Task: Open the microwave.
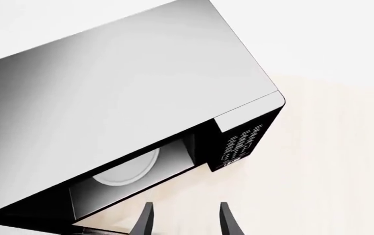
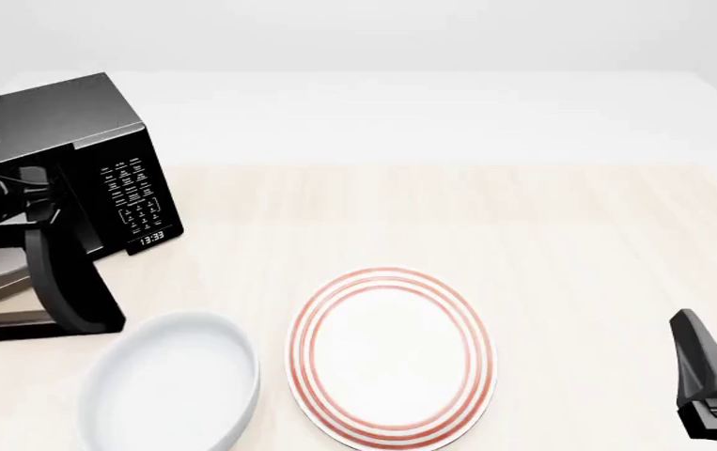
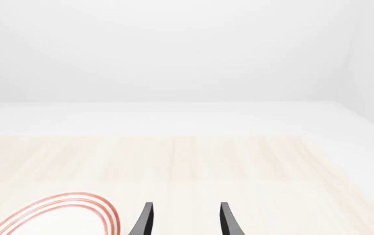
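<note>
The glossy black microwave (image 2: pixel 76 122) stands at the table's far left, its keypad (image 2: pixel 132 199) and clock display facing right and forward. Its door (image 2: pixel 76 287) looks swung out from the keypad side. In the left wrist view the microwave (image 1: pixel 121 83) shows from above, with the cavity open to view and the pale turntable (image 1: pixel 129 169) inside. My left gripper (image 1: pixel 187 223) is open and empty, just in front of the cavity; the left arm (image 2: pixel 1 183) partly hides the microwave's front. My right gripper (image 2: pixel 709 371) is open and empty at the near right, also in its wrist view (image 3: pixel 185 221).
A white bowl (image 2: pixel 170 385) sits near the front, just right of the microwave's door. A white plate with red rings (image 2: pixel 390 352) lies beside it at the front centre, and its edge shows in the right wrist view (image 3: pixel 56 220). The pale wooden table (image 2: pixel 522 225) extends right.
</note>
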